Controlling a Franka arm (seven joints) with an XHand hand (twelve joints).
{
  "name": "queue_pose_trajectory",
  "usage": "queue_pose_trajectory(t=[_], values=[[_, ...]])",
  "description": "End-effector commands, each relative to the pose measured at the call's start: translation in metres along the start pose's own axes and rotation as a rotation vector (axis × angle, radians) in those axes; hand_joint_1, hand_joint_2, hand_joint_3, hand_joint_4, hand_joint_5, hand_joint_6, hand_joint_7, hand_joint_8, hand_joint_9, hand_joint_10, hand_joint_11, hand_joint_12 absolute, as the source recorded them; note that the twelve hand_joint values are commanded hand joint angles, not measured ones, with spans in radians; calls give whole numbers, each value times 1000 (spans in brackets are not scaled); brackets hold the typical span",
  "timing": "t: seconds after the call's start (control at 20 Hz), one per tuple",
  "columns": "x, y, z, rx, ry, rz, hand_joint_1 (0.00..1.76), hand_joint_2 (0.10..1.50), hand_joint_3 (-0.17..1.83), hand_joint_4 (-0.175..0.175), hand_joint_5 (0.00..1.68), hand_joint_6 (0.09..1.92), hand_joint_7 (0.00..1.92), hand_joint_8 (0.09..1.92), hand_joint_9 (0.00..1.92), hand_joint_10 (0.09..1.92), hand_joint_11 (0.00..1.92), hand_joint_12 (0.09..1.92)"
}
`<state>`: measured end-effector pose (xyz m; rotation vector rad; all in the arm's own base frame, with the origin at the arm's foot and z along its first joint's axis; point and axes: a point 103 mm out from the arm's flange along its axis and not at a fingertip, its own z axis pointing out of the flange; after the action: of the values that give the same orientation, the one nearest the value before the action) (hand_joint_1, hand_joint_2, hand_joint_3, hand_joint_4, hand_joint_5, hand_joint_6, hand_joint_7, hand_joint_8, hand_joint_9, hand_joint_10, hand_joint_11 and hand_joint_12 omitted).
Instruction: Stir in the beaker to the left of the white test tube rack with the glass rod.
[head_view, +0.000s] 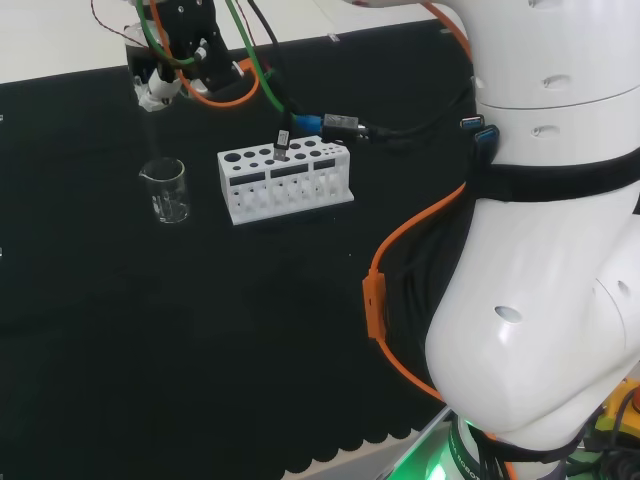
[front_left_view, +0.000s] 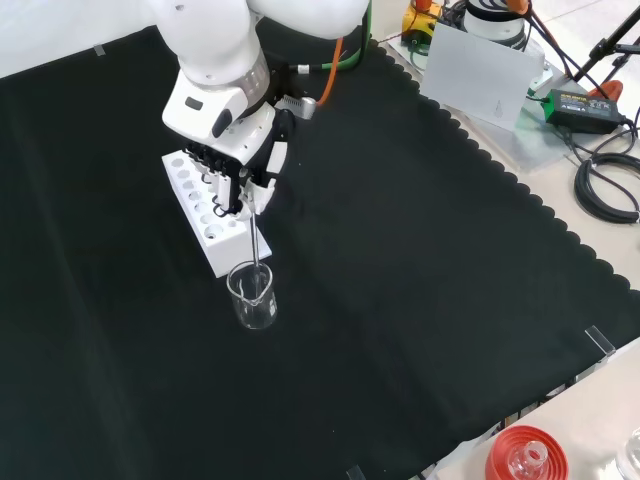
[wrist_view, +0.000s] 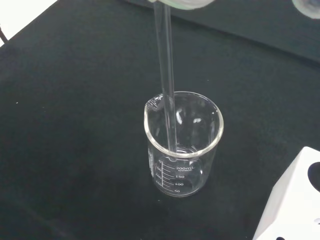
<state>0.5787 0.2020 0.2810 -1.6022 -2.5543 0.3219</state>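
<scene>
The hand (front_left_view: 243, 165), fingers curled around the glass rod (wrist_view: 167, 80), had the rod's tip inside the beaker (wrist_view: 182, 145) beside the white rack (front_left_view: 200, 210) on the counter (front_left_view: 420, 300), leaving seemingly only stirring.

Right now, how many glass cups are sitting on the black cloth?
1. The beaker stands beside the end of the white test tube rack, with the glass rod dipped into it. Clear ware is hard to spot, so another may be missed.

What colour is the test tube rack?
White; the test tube rack shows best in the head view.
</scene>
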Motion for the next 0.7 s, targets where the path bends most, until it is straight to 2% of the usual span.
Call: queue_pose_trajectory(t=[0.05,0.7], values=[[-7,-4,-1,-9,7,7,1198,1130,-175,-175,1123,808,1608,586,1824,267,1657,546],[-4,-9,-6,-26,21,10,1198,1130,-175,-175,1123,809,1608,584,1824,267,1657,546]])
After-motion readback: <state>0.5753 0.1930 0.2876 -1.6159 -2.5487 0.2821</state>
